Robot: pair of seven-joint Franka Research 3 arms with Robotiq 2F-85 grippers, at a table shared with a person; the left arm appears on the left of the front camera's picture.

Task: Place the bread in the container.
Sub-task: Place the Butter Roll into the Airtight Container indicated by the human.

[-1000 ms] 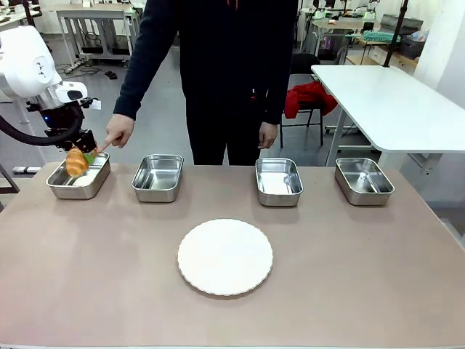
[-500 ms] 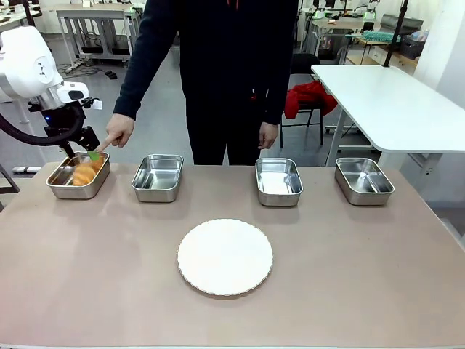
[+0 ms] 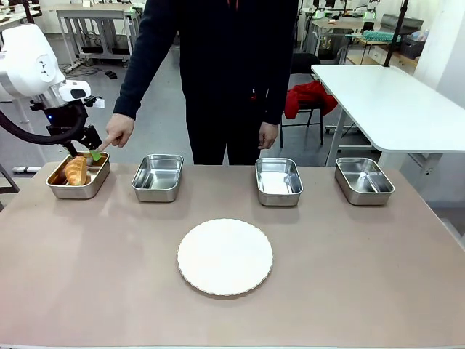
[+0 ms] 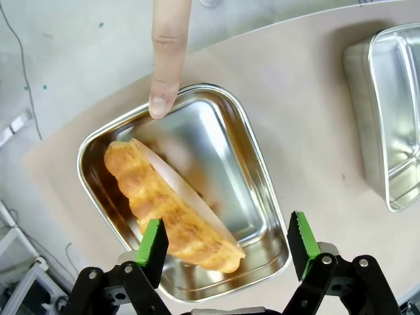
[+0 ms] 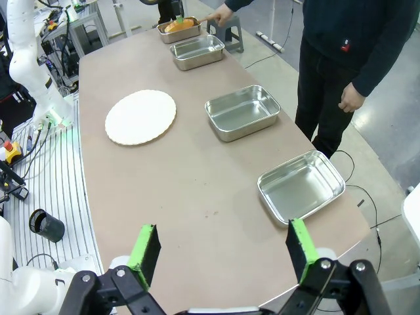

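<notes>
— Left tool [image 4: 226, 243]: how does it stand?

— Jaws apart, gripping nothing. It hangs just above the leftmost container [image 4: 262, 190], with the bread [image 4: 167, 210] lying loose inside, below and between the green pads.

— Where exactly is the bread in the pan?

— Diagonally along one long wall, leaning against it. Golden-brown, ridged, glossy crust, with a pale edge along one side. From the front, the bread [image 3: 75, 170] shows over the near rim of that container [image 3: 78, 189], its lower part hidden by the wall, and the left tool [image 3: 87, 148] is partly masked by its own dark body.

— And the person?

— One hand [image 3: 118, 131] points down; a fingertip [image 4: 162, 104] touches the far rim of the pan. The face is cut off.

— Moving rightward?

— Three more pans along the far side of the surface [image 3: 349, 276], a round white plate [image 3: 225, 257] in the middle. The right tool [image 5: 223, 252] has its jaws apart, holding nothing, near the surface's end.
</notes>
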